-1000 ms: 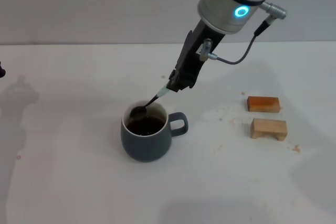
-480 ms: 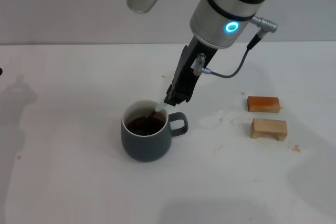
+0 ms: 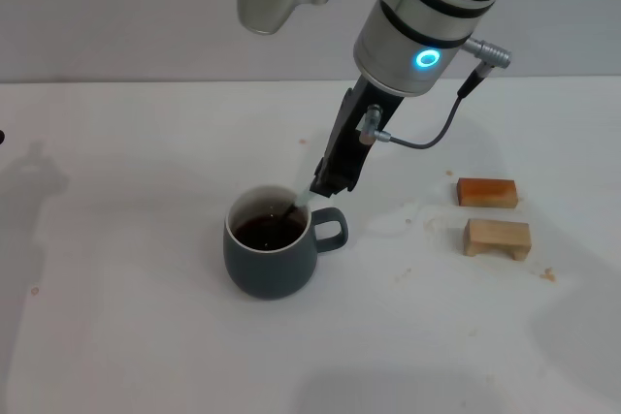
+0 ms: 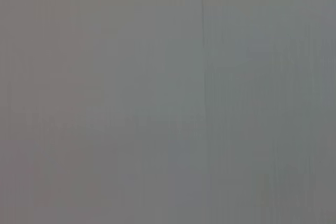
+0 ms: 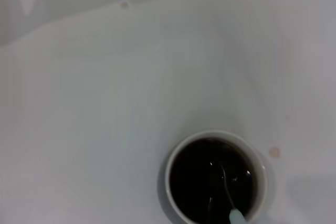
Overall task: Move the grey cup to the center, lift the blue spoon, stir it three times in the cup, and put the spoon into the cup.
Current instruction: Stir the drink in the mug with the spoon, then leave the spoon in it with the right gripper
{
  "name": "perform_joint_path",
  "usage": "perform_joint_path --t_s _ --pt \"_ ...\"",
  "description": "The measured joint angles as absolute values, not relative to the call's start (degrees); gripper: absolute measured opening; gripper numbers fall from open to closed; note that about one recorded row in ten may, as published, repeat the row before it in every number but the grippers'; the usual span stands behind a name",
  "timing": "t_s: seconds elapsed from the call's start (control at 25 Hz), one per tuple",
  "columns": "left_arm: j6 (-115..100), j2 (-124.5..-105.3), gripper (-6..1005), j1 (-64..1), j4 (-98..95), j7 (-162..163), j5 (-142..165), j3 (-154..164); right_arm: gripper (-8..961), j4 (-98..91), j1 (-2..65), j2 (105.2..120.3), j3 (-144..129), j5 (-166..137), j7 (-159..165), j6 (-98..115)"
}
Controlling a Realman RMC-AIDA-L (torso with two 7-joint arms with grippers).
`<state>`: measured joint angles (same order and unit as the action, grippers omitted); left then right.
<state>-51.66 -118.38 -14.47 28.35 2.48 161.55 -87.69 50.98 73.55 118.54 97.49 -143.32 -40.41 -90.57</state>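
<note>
Holding the blue spoon (image 3: pixel 298 205) clamped by its pale handle, our right gripper (image 3: pixel 328 181) hangs over the grey cup (image 3: pixel 273 255) near the middle of the white table (image 3: pixel 126 327), spoon bowl sunk in the dark liquid, with 2 wooden blocks (image 3: pixel 491 212) close together.

Blue spoon (image 3: pixel 296 205) slants into grey cup (image 3: pixel 272 257) of dark liquid.

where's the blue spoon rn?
Head view, centre: the blue spoon is held by the right gripper, its bowl dipped into the grey cup, left of the wooden blocks.
</note>
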Motion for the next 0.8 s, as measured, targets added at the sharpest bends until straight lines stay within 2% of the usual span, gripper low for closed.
perform_joint_path --t_s 0.8 --pt "-53.7 -118.46 -2 -13.5 28.3 2.7 161.5 -87.4 119 49.9 73.7 118.75 95.5 -141.4 -40.1 -87.8"
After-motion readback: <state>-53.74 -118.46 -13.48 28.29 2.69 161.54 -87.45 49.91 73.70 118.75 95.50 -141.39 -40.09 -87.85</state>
